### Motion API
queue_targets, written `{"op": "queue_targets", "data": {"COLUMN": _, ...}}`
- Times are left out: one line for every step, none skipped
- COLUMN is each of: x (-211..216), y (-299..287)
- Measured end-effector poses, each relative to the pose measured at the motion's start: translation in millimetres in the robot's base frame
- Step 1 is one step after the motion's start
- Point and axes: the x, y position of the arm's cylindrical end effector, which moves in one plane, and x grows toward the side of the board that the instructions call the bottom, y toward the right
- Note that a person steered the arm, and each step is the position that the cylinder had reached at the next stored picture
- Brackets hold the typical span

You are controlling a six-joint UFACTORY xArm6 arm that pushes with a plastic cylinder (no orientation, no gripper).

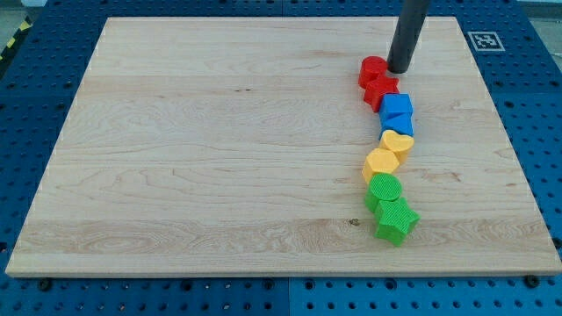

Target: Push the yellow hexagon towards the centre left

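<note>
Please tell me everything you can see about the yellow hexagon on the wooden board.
The yellow hexagon is a small flat block of plain glossy yellow, plastic-looking, lying flat on the wooden board, right of centre. It sits in a curved chain of blocks: the yellow heart touches it at the upper right, and the green round block touches it below. My tip is not on it; it stands apart, toward the view's top, beside the red blocks.

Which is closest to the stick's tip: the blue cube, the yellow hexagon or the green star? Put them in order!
From my tip, at the view's top right:
1. Blue cube, just below the red blocks.
2. Yellow hexagon, midway down the chain.
3. Green star, at the chain's bottom end.
</note>
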Motion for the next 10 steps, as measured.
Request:
{"op": "queue_targets", "data": {"x": 0, "y": 0}}
{"op": "queue_targets", "data": {"x": -30, "y": 1}}
{"op": "queue_targets", "data": {"x": -32, "y": 39}}
{"op": "queue_targets", "data": {"x": 15, "y": 82}}
{"op": "queue_targets", "data": {"x": 80, "y": 104}}
{"op": "queue_targets", "data": {"x": 146, "y": 104}}
{"op": "queue_targets", "data": {"x": 198, "y": 103}}
{"op": "queue_targets", "data": {"x": 217, "y": 90}}
{"op": "queue_targets", "data": {"x": 215, "y": 43}}
{"op": "queue_targets", "data": {"x": 214, "y": -24}}
